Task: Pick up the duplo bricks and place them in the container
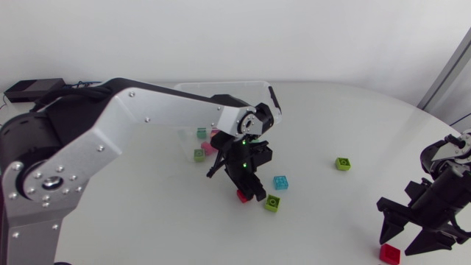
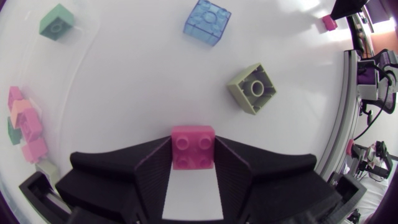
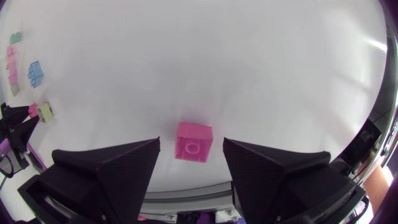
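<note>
Table edge (image 3: 186, 188) near right gripper (image 1: 399, 241); left gripper (image 2: 193, 152) clamps pink brick (image 2: 193, 140).

Bright, even light, soft faint shadows, glare patches on the white table (image 1: 353, 118), fisheye-curved edges.

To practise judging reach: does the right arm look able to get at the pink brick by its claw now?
Likely yes: the right claw is open, the pink brick lies between its fingers, nothing blocks it.

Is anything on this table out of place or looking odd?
Only one thing: a pink square plastic brick lies alone, close to the edge of the white table, between the open fingers of the right end effector. It might be knocked off. Nothing looks spilled or damaged.
</note>
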Robot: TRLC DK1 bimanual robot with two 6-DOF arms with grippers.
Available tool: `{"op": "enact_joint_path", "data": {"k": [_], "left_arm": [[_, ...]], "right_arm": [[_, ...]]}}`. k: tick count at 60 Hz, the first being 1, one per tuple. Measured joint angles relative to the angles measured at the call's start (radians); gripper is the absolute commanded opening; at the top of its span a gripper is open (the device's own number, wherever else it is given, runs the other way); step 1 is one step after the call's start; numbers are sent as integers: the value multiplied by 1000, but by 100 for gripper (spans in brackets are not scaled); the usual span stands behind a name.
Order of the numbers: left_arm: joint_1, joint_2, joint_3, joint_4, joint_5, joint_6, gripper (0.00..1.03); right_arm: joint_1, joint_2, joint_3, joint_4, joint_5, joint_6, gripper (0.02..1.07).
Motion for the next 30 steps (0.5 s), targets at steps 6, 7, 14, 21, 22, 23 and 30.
{"op": "enact_joint_path", "data": {"k": [6, 7, 14, 21, 22, 23, 30], "left_arm": [[23, -50, -28, 0, 3, 12, 23], [26, -58, -32, 0, 4, 12, 23], [51, -137, -64, 0, 5, 19, 23], [74, -212, -84, 1, 7, 19, 23], [79, -225, -85, 1, 7, 19, 23], [83, -235, -86, 2, 7, 19, 23], [127, -322, -91, 32, 7, 19, 23]], "right_arm": [[3, 10, -5, 1, 3, 0, 74], [3, 12, -5, 1, 3, 0, 74], [5, 38, -6, 15, 4, 0, 74], [14, 77, -18, 52, 7, 0, 59], [18, 80, -22, 58, 7, 0, 53], [19, 81, -25, 61, 7, 0, 51], [24, 78, -39, 73, 7, 0, 39]]}}
